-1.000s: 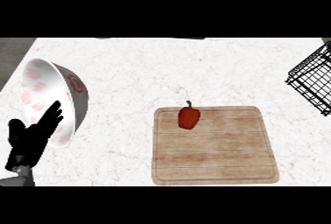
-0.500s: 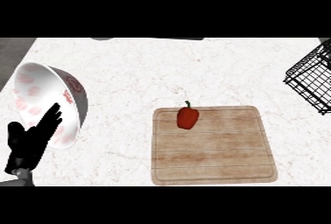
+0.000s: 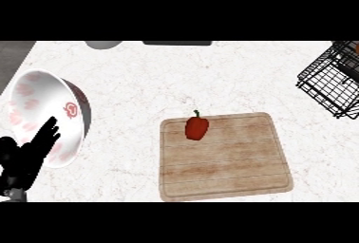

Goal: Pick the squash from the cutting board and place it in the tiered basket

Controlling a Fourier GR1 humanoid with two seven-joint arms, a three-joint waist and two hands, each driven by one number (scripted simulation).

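Bowl (image 3: 38, 102), white with a red pattern, stands tilted at the left side of the pale marble bench (image 3: 175, 80). In front of its lower part shows the left hand (image 3: 24, 159), black, with fingers straight and slightly spread, pointing up and to the right; it holds nothing. In the middle lies the wooden cutting board (image 3: 231, 171). The red squash (image 3: 197, 128) rests on the board near its far left corner, stem pointing away. At the far right edge stands the black wire basket (image 3: 329, 80), well apart from the board.
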